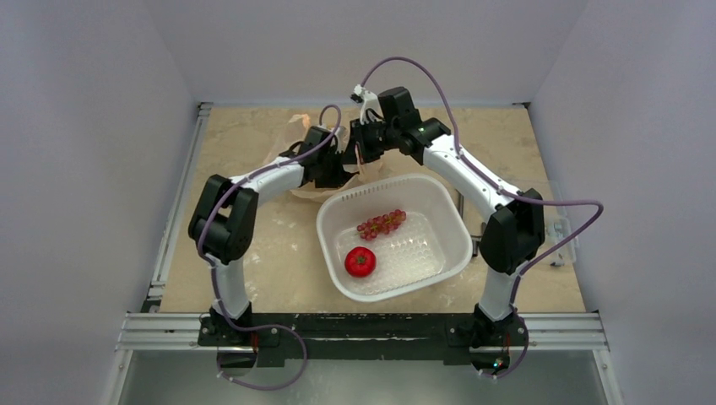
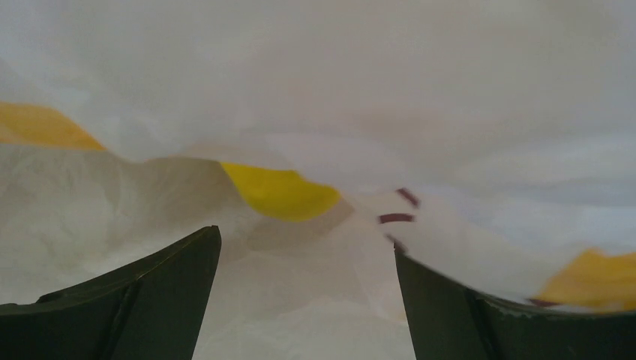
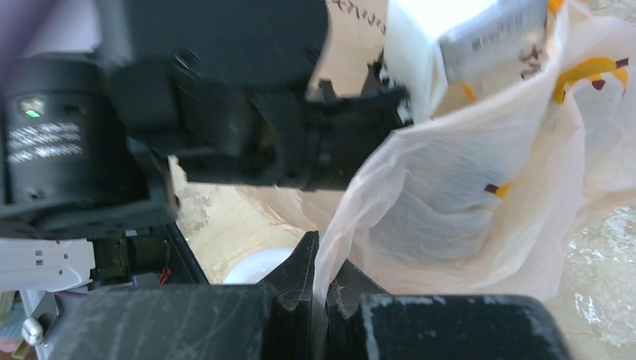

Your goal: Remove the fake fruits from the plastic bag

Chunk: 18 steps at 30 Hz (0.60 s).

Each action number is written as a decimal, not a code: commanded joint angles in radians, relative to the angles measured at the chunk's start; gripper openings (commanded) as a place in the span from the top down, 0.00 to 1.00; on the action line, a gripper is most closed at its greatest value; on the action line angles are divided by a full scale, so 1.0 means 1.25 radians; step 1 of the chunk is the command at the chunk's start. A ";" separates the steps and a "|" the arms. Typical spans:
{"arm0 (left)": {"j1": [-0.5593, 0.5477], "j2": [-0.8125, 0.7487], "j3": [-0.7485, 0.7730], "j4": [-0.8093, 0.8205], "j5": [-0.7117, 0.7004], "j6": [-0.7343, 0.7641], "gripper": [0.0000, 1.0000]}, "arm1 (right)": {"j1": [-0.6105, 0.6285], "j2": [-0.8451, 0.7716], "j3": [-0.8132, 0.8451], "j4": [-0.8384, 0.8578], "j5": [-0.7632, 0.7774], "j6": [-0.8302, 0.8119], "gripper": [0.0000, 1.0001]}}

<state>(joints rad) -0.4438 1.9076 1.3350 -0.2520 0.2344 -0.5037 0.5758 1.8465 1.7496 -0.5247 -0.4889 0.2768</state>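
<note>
Right pincer (image 3: 319,274) is clamped tight on a fold of the thin translucent peach-beige plastic bag (image 3: 465,202), holding its edge up, with the film rising straight from between the fingers. Left pincer (image 2: 306,244) is spread wide, and it's inside the bag: crinkled film all around it, yellow patches just ahead of the tips, fruit or print I cannot tell. Nearer the arm bases than both pincers, on the desk (image 1: 270,253), sits the white perforated plastic basin (image 1: 460,236) — in it the glossy red tomato-like ball (image 1: 360,261) and the bunch of reddish grapes (image 1: 382,223), apart from each other.
</note>
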 commanded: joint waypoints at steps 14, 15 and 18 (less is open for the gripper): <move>0.054 0.032 0.016 -0.047 -0.284 -0.058 0.53 | -0.015 0.002 -0.007 -0.014 0.000 -0.046 1.00; 0.075 0.005 -0.009 -0.037 -0.287 -0.059 0.57 | -0.015 0.002 -0.016 -0.006 -0.010 -0.053 1.00; 0.117 -0.090 -0.085 0.004 -0.282 -0.050 0.65 | -0.014 0.013 -0.023 0.023 -0.055 -0.065 1.00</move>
<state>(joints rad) -0.3752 1.9697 1.3159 -0.3004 -0.0696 -0.5537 0.5598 1.8549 1.7359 -0.5369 -0.4938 0.2436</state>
